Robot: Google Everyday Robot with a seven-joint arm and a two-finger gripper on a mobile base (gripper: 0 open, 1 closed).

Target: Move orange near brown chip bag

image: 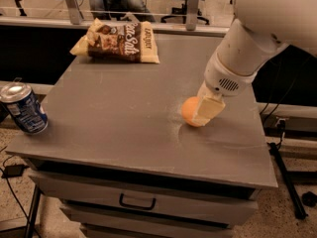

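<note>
Right of centre in the frame, the smooth round orange is just lifting off the matte grey counter. The cream, blocky end effector of the white arm sits against its right side; whether it is clenched cannot be told. The crinkled brown chip bag lies flat at upper left, well apart. A cylindrical blue soda can stands at the left edge.

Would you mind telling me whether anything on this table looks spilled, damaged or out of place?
Only the soda can stands out: it sits right at the front-left corner of the table and appears tilted. Nothing looks spilled; the gripper is up against the orange.
</note>
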